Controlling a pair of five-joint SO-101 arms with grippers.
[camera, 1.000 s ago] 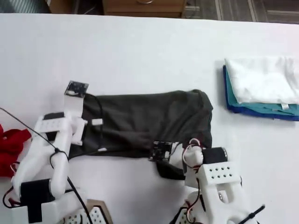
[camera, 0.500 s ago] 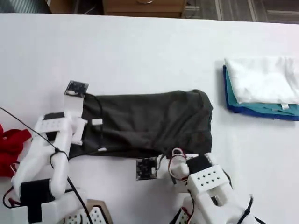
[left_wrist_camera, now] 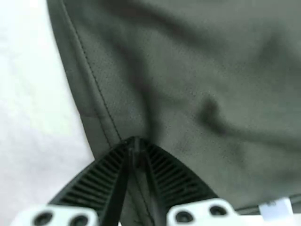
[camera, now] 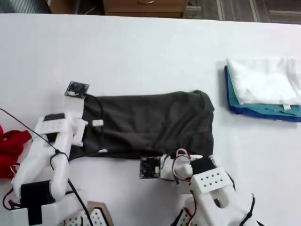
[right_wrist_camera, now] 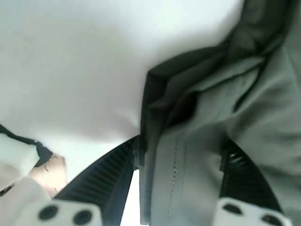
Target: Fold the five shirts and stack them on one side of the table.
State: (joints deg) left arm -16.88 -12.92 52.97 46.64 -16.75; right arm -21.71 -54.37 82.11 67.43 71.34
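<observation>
We take the dark shirt [camera: 150, 123] as our mark: it lies spread in a long band across the middle of the white worktop [camera: 141, 52]. The left gripper [left_wrist_camera: 134, 147] sits at the shirt's left end, its fingers [left_wrist_camera: 106, 174] pinched tight on the stitched hem. The right gripper [right_wrist_camera: 181, 150] is at the shirt's near edge, toward its right end. Its fingers [right_wrist_camera: 110, 174] are spread wide, with a bunched fold of cloth lying between them (we cannot tell whether either one presses it). Well right of the shirt, across a strip of white worktop, a folded stack [camera: 263, 87] rests, white over teal and blue. Left of the shirt a red shirt [camera: 11, 147] lies crumpled. A broad band of worktop runs beyond the shirt's far edge.
</observation>
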